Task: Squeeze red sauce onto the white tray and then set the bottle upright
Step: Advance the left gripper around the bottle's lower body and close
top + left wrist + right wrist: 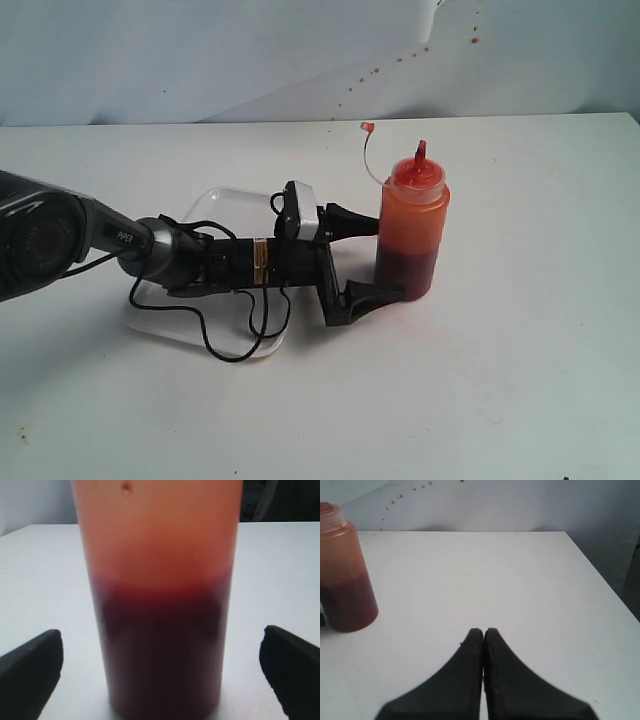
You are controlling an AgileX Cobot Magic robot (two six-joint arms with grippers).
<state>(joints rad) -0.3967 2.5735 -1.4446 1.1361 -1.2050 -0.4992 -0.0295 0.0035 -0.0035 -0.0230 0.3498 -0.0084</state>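
Left gripper [385, 258] spread wide, straddling the bottle [412, 235]: it's upright on the desk [520, 380] between the jaws, gap either side, so it stands unaided. White tray [228, 203] lies behind the gripper. Right gripper [483, 632] pressed together, empty, parked clear.

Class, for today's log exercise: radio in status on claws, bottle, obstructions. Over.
Left claw open, straddling upright bottle, clear of its sides. Right claw shut, empty. White tray beneath left arm; nothing blocking.
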